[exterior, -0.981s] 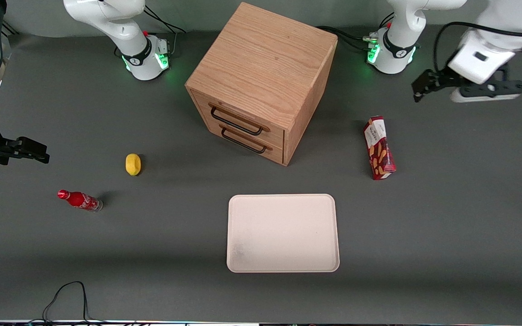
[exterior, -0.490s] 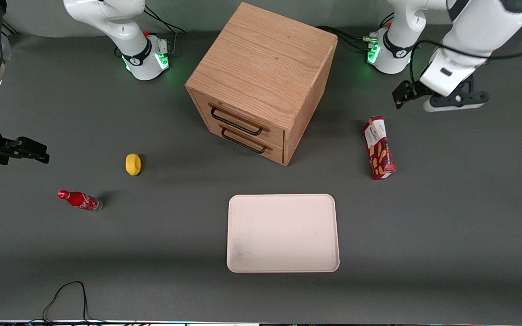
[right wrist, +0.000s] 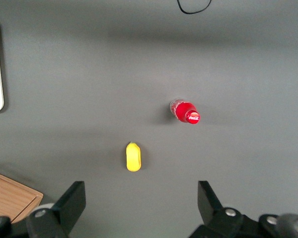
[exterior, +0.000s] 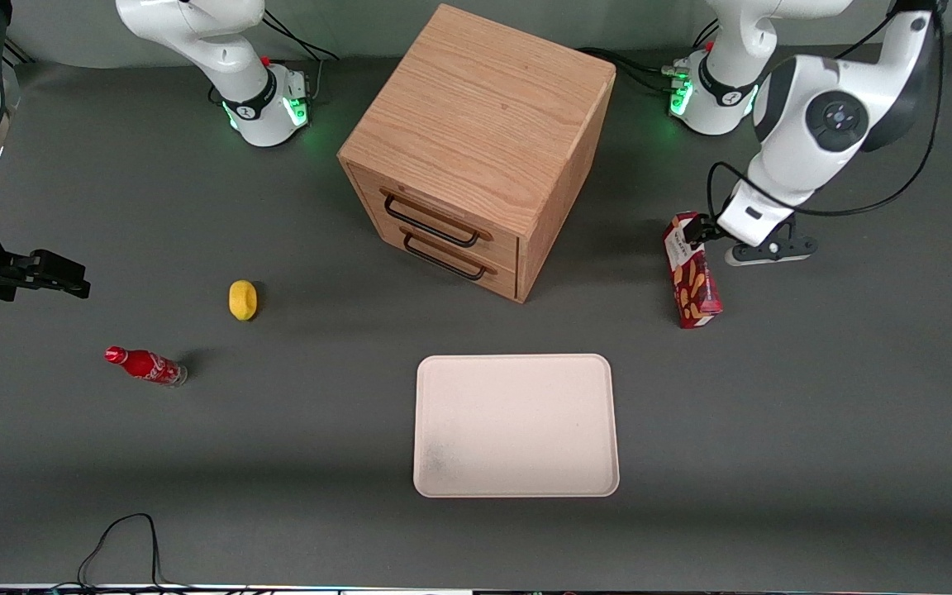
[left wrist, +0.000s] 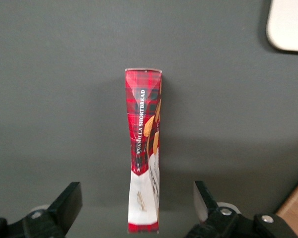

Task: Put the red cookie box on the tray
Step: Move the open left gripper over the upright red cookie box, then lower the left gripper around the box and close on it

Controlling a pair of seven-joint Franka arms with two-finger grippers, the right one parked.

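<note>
The red cookie box [exterior: 692, 277] lies flat on the grey table toward the working arm's end, beside the wooden cabinet, farther from the front camera than the tray. My left gripper [exterior: 711, 234] hovers over the box's white-label end, the end farther from the front camera. In the left wrist view the gripper [left wrist: 136, 203] is open, with one dark finger [left wrist: 69, 201] on each side of the box [left wrist: 143, 124] and a wide gap to each. The cream tray [exterior: 517, 426] sits empty near the table's front edge, and its corner [left wrist: 290, 25] shows in the wrist view.
A wooden two-drawer cabinet [exterior: 476, 149] stands mid-table, drawers shut. A yellow lemon [exterior: 242, 299] and a small red soda bottle [exterior: 145, 365] lie toward the parked arm's end. A black cable [exterior: 121, 537] loops at the front edge.
The left arm has come almost straight down, bringing the gripper over the box's label end. The box has not moved.
</note>
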